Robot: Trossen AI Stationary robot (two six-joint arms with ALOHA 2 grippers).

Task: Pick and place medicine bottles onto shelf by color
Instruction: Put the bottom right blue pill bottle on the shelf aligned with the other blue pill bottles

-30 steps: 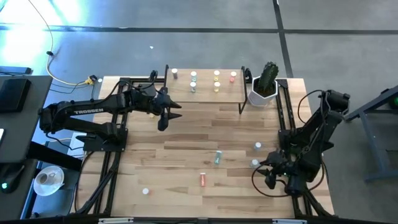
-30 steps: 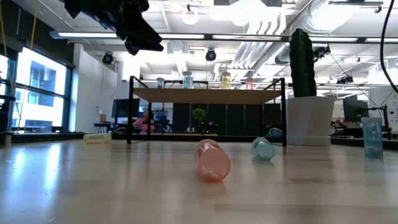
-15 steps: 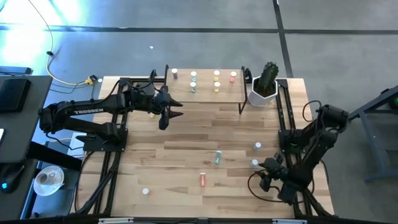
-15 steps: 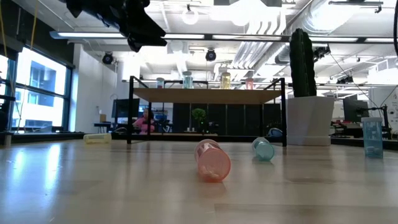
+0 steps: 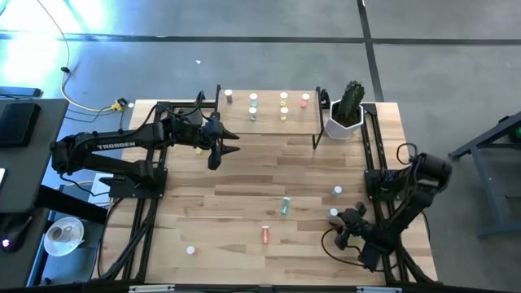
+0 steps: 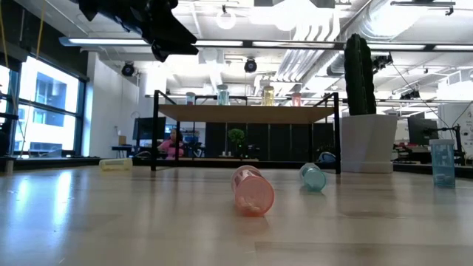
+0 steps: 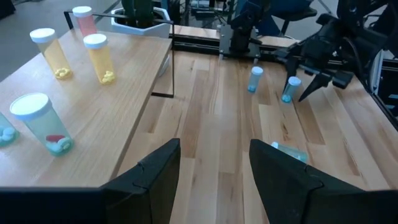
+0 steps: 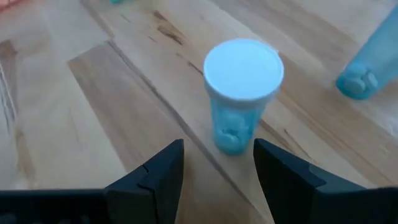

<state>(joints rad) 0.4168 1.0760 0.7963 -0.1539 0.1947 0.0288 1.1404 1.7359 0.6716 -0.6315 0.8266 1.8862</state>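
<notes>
Several medicine bottles stand upright on the shelf [image 5: 269, 112], among them two yellow ones [image 7: 99, 59] and a pink one [image 7: 84, 18]. My left gripper [image 5: 218, 153] hovers open, high above the table just in front of the shelf. A blue bottle with a white cap [image 8: 242, 93] stands upright on the table right before my right gripper [image 5: 342, 230], whose open fingers touch nothing. A second blue bottle [image 5: 337, 191] stands beyond it. A green bottle [image 5: 285, 206] and a red one [image 5: 265, 235] lie on their sides mid-table.
A white pot with a cactus [image 5: 348, 114] stands at the shelf's right end. A small white-capped item [image 5: 190, 250] sits near the table's front left. Black frame rails [image 5: 370, 155] run along both table sides. Bare wood lies between the shelf and the lying bottles.
My right gripper has come down toward the table and a little toward its near edge, beside the nearer blue bottle, tipping up toward level as it sank. Its fingers have stayed open. The bottles have not moved.
</notes>
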